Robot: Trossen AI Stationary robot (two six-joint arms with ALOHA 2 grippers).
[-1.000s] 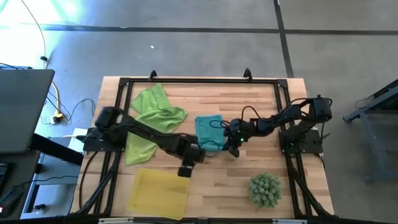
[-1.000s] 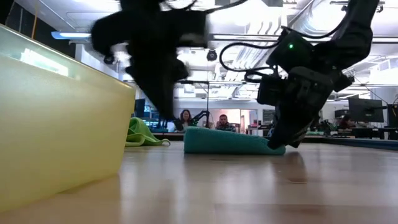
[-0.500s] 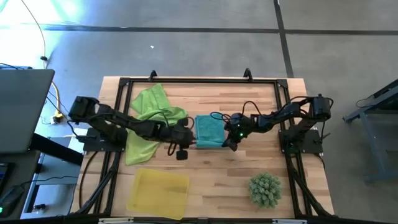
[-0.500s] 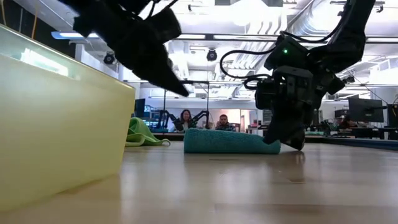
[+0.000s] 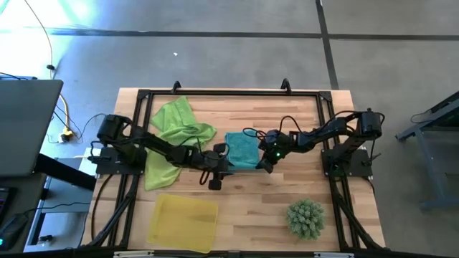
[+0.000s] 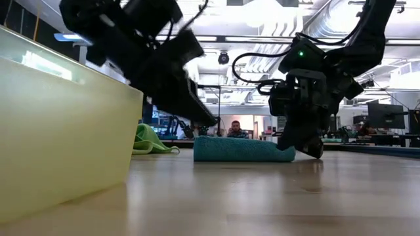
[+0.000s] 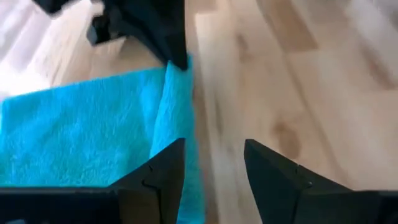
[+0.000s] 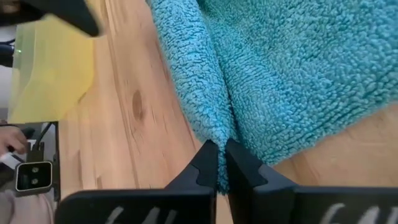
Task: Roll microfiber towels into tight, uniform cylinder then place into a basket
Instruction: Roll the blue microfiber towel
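The right hand (image 8: 219, 163) is pinched shut on the teal towel's (image 5: 242, 149) folded near edge, at its right corner. The left hand (image 7: 211, 163), fingers apart and holding nothing, hovers at the same edge's other end, so the fold's long axis runs from hand to hand. The basket (image 5: 183, 222) lies nearer than the left hand, on the tabletop (image 5: 287, 129), well apart.

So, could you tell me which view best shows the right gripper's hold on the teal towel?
The right wrist view: the right gripper pinches the teal towel's fold close up. The high view shows it tiny; the low view side-on; the left wrist view blurred, at the top.
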